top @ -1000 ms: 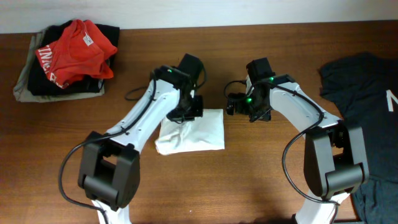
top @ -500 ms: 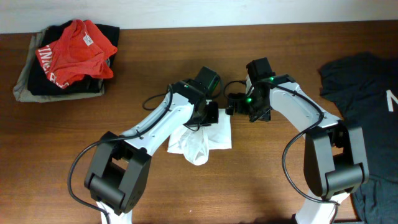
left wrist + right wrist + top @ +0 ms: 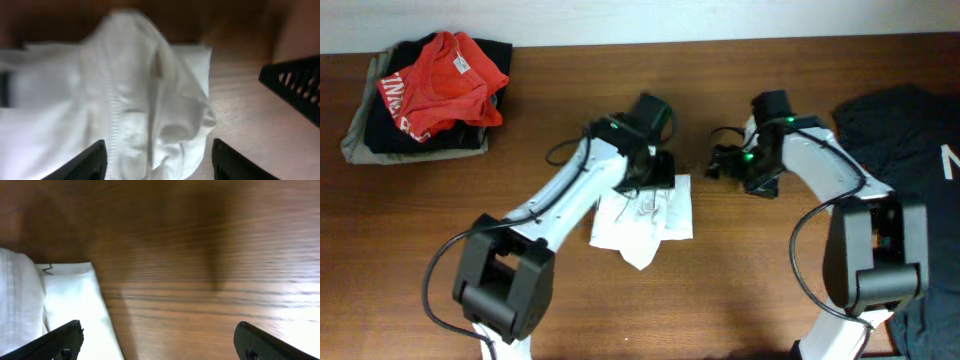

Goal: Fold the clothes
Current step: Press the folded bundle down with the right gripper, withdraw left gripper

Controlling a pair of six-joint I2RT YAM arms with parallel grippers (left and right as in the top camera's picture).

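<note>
Crumpled white T-shirt (image 3: 650, 222), upper edge hidden under left gripper (image 3: 160, 161), jaws apart; right gripper (image 3: 157, 340) nearby, wide apart, empty.

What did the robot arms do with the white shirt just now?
The left gripper dragged the white T-shirt a little rightward, rumpling it, then opened and let go. The right gripper, open throughout, backed off to the right. The red garment and black T-shirt stayed put.
</note>
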